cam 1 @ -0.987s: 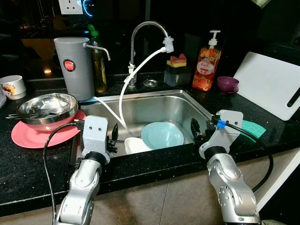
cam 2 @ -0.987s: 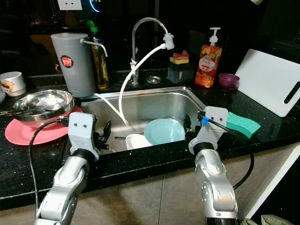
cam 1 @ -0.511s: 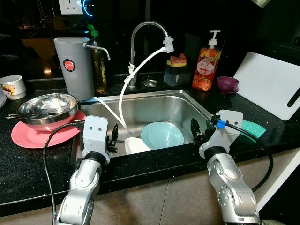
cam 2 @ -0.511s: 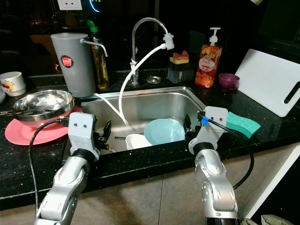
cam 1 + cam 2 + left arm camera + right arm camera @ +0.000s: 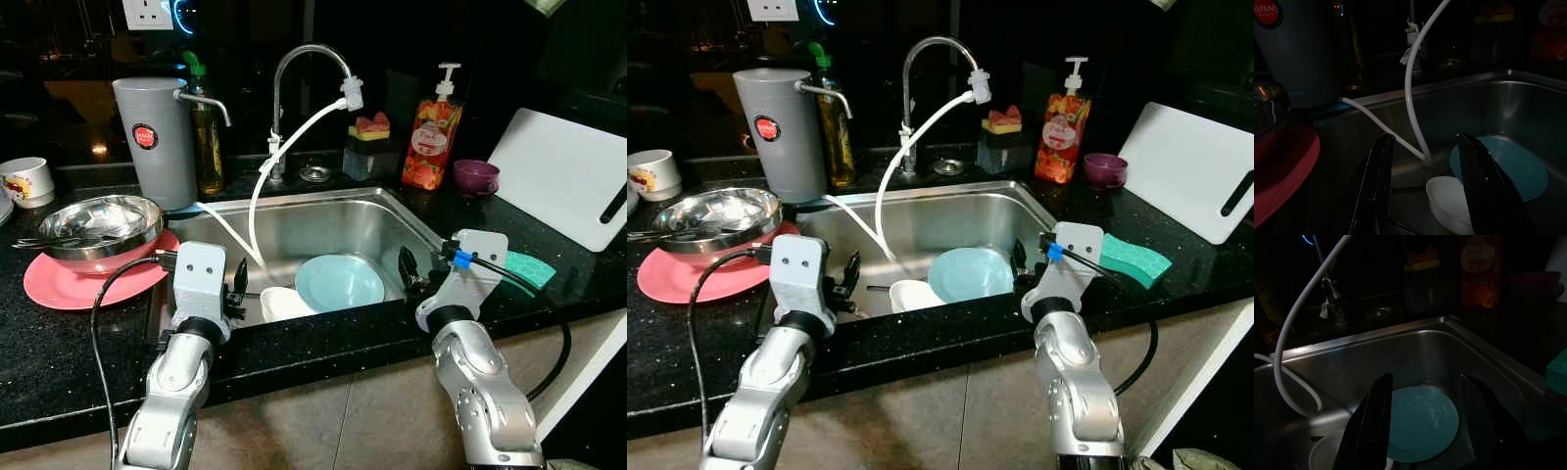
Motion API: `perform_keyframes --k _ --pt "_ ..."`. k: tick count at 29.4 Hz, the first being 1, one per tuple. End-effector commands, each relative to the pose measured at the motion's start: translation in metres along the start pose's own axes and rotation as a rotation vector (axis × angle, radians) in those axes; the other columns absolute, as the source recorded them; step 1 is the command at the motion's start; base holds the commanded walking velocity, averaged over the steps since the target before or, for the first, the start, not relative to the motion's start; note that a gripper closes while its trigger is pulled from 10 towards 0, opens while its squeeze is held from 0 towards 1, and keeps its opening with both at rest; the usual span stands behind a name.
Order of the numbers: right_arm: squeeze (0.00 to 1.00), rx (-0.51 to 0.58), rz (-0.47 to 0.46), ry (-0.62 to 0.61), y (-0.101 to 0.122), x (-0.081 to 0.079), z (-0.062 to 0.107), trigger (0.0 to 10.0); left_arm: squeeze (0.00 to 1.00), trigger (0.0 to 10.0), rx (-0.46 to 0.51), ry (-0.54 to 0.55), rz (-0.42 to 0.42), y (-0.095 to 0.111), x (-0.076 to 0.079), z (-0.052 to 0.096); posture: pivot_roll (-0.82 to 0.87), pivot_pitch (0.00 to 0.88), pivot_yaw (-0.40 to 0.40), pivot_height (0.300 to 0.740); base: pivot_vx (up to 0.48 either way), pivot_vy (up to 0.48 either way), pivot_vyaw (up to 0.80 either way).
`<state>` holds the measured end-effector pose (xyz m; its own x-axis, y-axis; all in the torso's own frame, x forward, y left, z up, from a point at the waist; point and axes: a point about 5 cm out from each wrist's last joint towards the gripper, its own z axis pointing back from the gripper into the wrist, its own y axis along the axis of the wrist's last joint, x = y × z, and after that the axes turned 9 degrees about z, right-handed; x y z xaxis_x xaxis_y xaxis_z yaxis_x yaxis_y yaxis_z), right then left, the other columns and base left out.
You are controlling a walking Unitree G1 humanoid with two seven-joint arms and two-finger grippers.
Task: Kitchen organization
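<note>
Both grippers hover open on either side of a round teal plate [image 5: 339,282] lying in the sink [image 5: 323,220].

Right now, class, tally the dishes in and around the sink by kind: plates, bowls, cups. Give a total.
Plates: 2 (teal plate, pink plate)
Bowls: 2 (white bowl, steel bowl)
Cups: 2 (white cup, purple cup)
Total: 6
</note>
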<state>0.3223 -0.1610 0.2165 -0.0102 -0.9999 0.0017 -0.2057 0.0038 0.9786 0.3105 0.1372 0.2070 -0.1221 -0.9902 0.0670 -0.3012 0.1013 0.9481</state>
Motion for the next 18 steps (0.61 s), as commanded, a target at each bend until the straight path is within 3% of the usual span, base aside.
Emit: perform_keyframes --k 1,18 --pt "0.0 -0.004 -0.008 -0.005 -0.0014 0.0011 -0.0007 10.0 0.0 10.0 -0.014 0.003 0.008 -0.0042 0.001 0.0013 0.08 0.051 -0.042 0.74 0.0 0.0 0.0" --pt "0.0 -0.002 -0.005 0.003 -0.0004 0.0003 -0.0018 10.0 0.0 10.0 -0.011 0.007 0.008 -0.0042 0.0009 0.0009 0.08 0.045 -0.05 0.74 0.0 0.0 0.0"
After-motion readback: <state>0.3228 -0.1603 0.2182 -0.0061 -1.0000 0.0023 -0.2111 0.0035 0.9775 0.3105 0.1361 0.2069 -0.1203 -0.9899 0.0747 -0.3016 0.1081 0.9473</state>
